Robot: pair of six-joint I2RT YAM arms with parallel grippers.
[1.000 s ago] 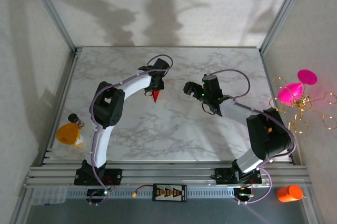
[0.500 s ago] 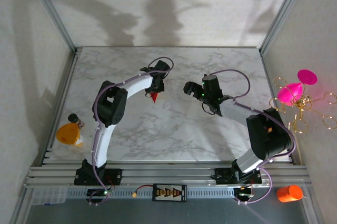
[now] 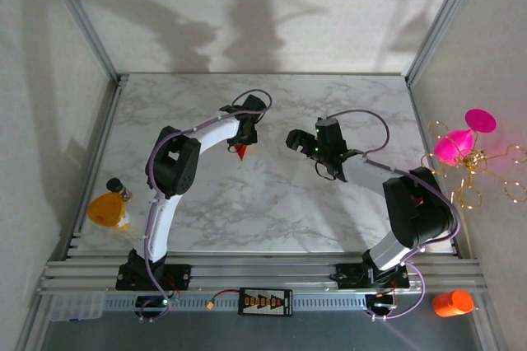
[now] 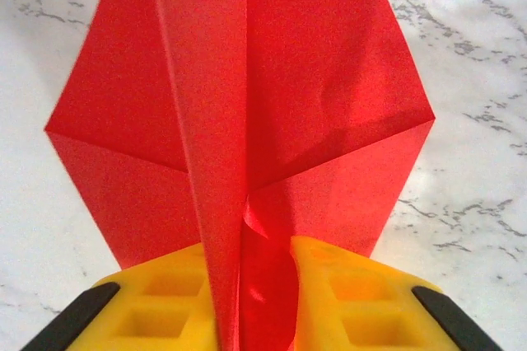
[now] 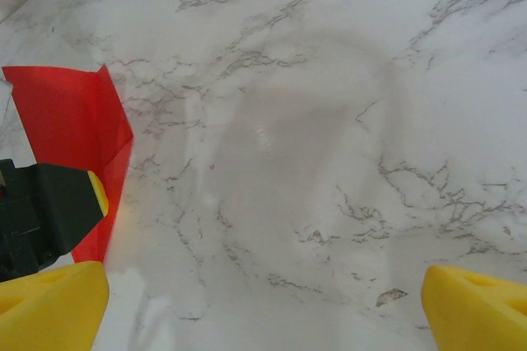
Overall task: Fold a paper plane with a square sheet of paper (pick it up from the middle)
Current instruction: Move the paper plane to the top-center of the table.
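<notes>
The right jaws have edged slightly down, wide open over the white marble desk (image 3: 272,203). The left jaws are part open around the ridge of the bright red folded paper plane (image 4: 247,79), centre-left toward the far edge.

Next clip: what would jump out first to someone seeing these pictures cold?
First, the red paper plane, its raised centre ridge between the left gripper's part-open fingers, a little left of centre on the marble table. Next, the right gripper, open above bare marble beside it, and the magenta cone ornament with gold wire off the table's right edge.
</notes>
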